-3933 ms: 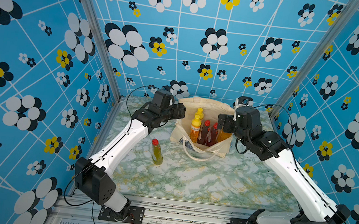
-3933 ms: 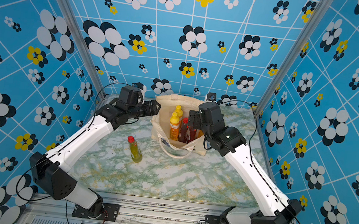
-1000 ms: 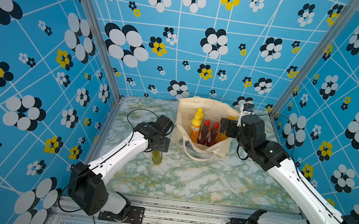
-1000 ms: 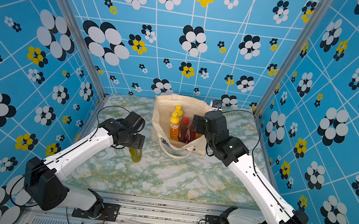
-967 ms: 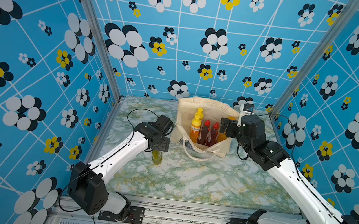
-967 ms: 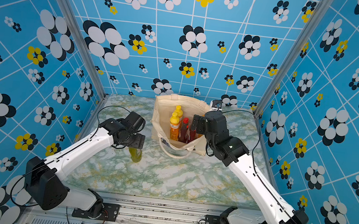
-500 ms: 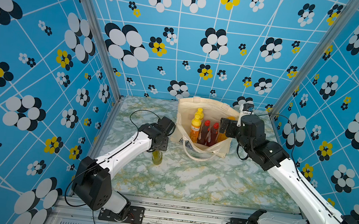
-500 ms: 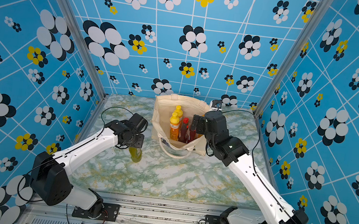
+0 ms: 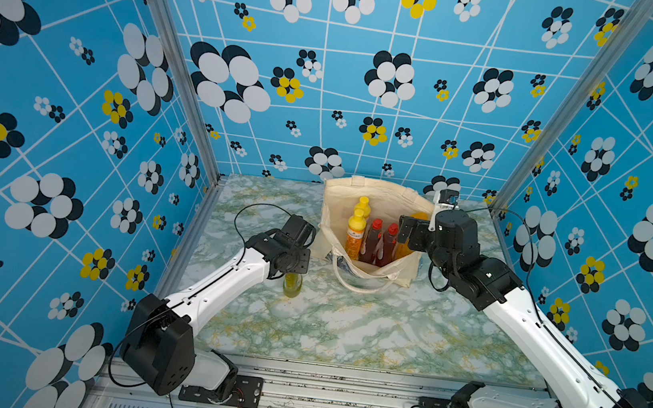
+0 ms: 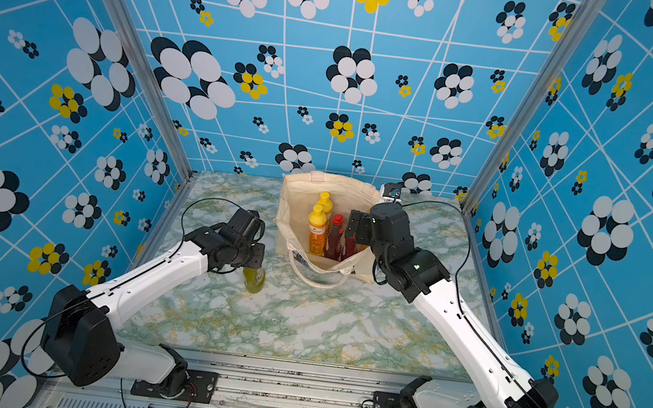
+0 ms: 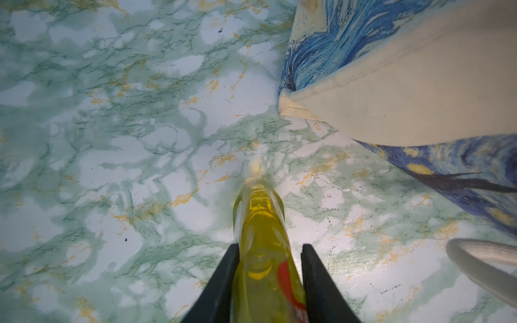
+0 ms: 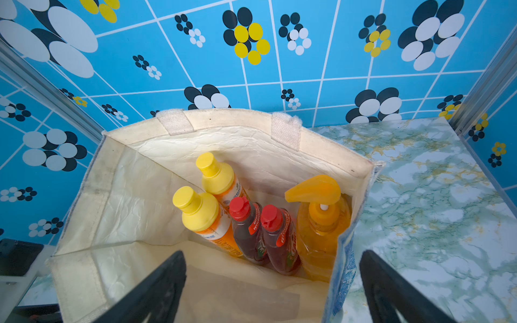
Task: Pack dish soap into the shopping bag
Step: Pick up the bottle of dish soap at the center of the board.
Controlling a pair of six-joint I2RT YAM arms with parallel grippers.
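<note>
Flanking the olive-green bottle, left end effector stands near shopping bag.

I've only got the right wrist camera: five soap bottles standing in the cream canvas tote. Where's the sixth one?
Observer: The olive-green plastic bottle stands upright on the marble table, outside the cream canvas tote, on the left arm's side.
Operator: Is the left gripper on it?
Observer: The left gripper straddles its upper part, one finger on each side; whether they press it I cannot tell.
Operator: Anything near it?
Observer: The tote's loop handle hangs over the tote's front, nearby.
</note>
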